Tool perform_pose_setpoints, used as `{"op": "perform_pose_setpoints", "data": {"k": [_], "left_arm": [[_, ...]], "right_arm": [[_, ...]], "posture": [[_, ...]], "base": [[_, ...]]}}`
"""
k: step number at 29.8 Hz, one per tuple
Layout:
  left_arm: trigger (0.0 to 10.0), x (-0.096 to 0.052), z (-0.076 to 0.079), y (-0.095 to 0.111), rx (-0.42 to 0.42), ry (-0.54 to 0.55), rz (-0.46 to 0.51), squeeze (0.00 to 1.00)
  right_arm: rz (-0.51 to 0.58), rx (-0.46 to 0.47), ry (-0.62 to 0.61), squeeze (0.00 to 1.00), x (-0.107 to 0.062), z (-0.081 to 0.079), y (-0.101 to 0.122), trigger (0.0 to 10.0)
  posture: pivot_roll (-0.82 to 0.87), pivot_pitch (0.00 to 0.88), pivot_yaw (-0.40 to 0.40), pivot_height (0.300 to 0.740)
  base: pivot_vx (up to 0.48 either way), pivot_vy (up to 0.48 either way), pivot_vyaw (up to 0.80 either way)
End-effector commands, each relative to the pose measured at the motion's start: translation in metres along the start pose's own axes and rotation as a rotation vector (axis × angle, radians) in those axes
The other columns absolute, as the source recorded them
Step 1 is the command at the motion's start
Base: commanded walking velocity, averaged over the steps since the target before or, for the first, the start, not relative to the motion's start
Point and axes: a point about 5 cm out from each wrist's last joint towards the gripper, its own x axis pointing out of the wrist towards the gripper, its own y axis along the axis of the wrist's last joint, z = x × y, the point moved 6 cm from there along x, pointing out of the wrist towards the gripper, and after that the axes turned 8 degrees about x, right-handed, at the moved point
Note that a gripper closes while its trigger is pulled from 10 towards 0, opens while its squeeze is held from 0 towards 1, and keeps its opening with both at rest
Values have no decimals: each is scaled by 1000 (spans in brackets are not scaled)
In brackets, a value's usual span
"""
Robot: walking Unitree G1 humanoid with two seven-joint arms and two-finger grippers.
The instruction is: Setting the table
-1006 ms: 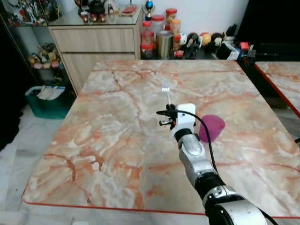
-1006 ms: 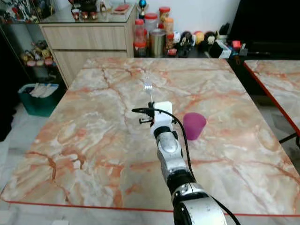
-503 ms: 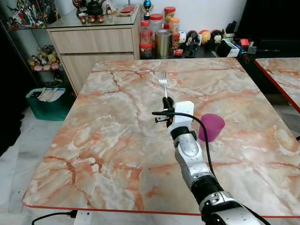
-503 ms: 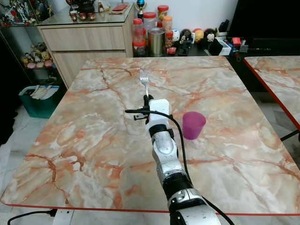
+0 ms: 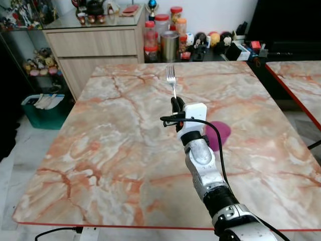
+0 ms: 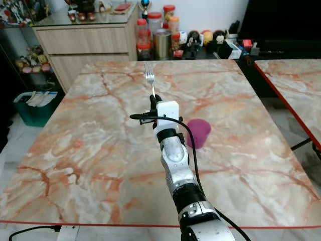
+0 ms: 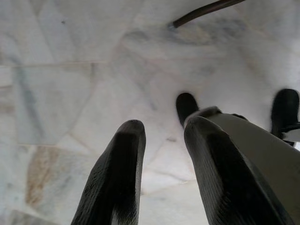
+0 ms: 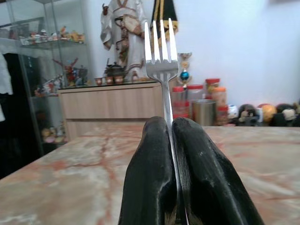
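as camera shifted, right claw [image 5: 175,103] keeps fork [image 5: 171,79].

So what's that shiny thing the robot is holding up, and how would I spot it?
Start at the big marble table with orange veins, then follow the silver arm reaching over its middle to the right gripper. Pinched between its black fingers is a metal fork, tines pointing up. It is the only cutlery here; the purple cup beside the arm is squat plastic.

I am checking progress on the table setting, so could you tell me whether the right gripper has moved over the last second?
Yes. The right gripper, shut on the fork, has risen higher above the table, still to the left of the purple cup.
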Motion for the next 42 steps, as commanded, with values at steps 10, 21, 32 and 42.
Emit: {"op": "perform_pose_setpoints", "data": {"k": [10,21,32,42], "left_arm": [[10000,0,2,-4,-1,0,-20,0],[10000,0,4,-5,-20,4,-23,0],[10000,-1,2,-9,-24,21,-28,0],[10000,-1,-3,-7,-20,35,-24,0]], "right_arm": [[59,-18,45,0,5,-12,18,10000],[74,-32,40,0,5,-10,24,10000],[78,-27,42,0,5,-11,26,10000],[32,-78,17,0,2,-7,16,10000]], "posture": [[-9,0,6,740],[-15,0,6,740],[-13,0,8,740],[-11,0,19,740]], "base": [[0,-366,0],[0,-390,0],[0,-388,0],[0,-374,174]]}}
